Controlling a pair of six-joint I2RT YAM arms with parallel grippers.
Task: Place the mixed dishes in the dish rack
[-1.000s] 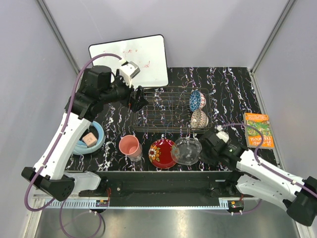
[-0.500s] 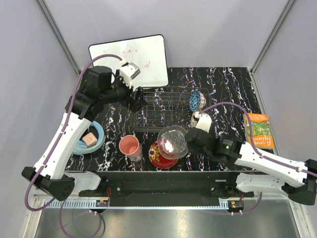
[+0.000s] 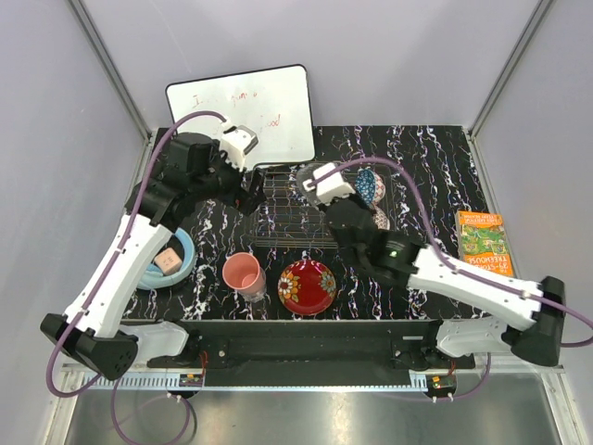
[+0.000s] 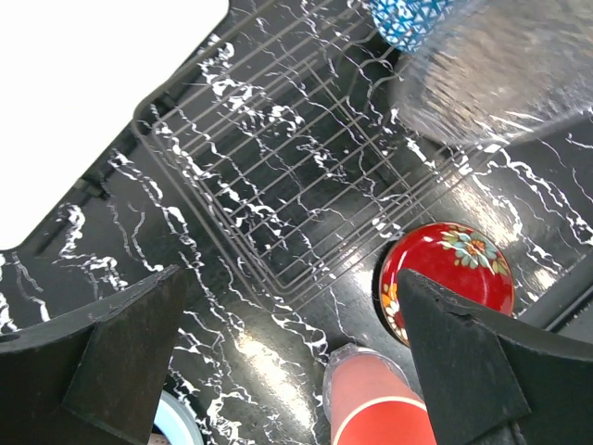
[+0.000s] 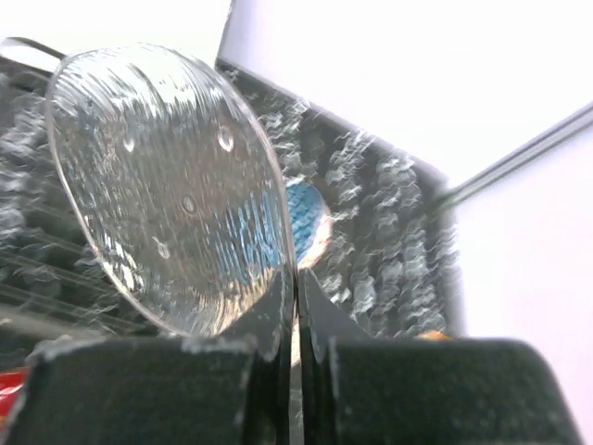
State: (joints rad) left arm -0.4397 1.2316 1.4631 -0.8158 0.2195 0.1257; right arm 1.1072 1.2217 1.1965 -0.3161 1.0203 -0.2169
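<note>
- left gripper (image 4: pixel 289 283): jaws spread wide, empty, at the 9 o'clock edge of the dish rack (image 3: pixel 295 221).
- pink cup (image 3: pixel 244 274): on the table, 7 o'clock of the rack.
- red floral plate (image 3: pixel 308 286): on the table, 6 o'clock of the rack.
- right gripper (image 5: pixel 295 287): pinching the clear glass bowl (image 5: pixel 167 185) by its rim, on edge above the rack.
- blue patterned bowl (image 3: pixel 369 185): on edge in the rack, 3 o'clock of the glass bowl.
</note>
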